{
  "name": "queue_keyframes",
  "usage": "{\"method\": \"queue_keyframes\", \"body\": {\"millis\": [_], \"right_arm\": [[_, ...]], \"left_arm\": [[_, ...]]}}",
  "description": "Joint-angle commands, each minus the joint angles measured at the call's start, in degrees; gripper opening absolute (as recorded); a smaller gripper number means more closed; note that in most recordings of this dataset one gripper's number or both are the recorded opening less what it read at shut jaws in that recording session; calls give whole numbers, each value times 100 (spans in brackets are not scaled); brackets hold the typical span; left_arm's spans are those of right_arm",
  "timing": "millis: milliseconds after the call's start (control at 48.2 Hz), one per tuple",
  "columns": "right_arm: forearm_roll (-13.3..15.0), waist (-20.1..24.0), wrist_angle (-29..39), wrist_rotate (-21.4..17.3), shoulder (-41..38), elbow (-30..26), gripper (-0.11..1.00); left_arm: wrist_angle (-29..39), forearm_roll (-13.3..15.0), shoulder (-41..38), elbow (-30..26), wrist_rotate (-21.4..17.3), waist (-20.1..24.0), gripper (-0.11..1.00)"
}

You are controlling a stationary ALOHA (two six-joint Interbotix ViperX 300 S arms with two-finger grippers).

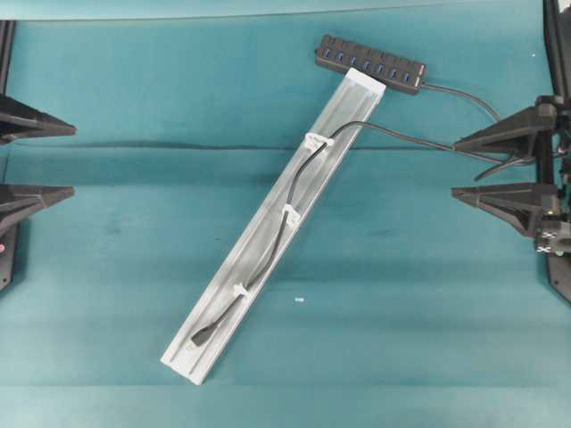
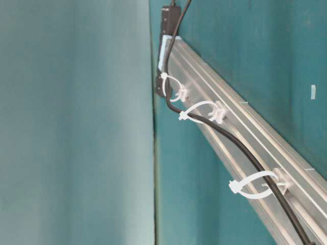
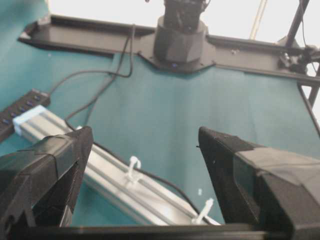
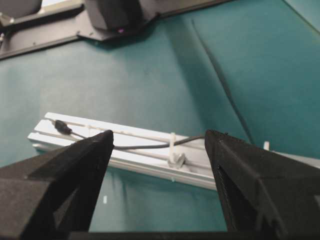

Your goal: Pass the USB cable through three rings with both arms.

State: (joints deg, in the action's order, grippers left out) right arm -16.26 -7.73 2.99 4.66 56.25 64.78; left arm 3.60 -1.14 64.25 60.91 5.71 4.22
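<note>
I see the cable (image 1: pixel 287 218) lying through all three rings (image 1: pixel 291 212) mid-frame; both claws, left (image 1: pixel 40 160) and right (image 1: pixel 486 165), spread empty at the edges. Threading looks done; I'd park the arms.

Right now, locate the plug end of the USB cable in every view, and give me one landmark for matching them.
Overhead: plug lies on the rail's lower-left end, past the last ring.
Table-level: not visible; the cable leaves the bottom edge.
Left wrist: not in view.
Right wrist: plug lies near the rail's left end.
Shared landmark: the silver rail.
</note>
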Motion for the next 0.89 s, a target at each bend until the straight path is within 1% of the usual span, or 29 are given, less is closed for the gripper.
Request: {"method": "queue_keyframes", "body": {"millis": [0, 228, 352, 518, 870], "right_arm": [[-9, -9, 9, -53, 35, -18, 83], [-9, -18, 167, -53, 229, -18, 83], [-9, -18, 246, -132, 334, 9, 83], [-9, -18, 272, -246, 352, 44, 83], [0, -114, 272, -255, 360, 70, 83]], "left_arm": [[-26, -35, 0, -35, -9, 18, 93], [-53, -35, -18, 62, -9, 18, 93], [-53, -35, -18, 53, -9, 18, 93], [-62, -35, -18, 62, 26, 0, 93], [-26, -35, -35, 123, 44, -9, 93]]}}
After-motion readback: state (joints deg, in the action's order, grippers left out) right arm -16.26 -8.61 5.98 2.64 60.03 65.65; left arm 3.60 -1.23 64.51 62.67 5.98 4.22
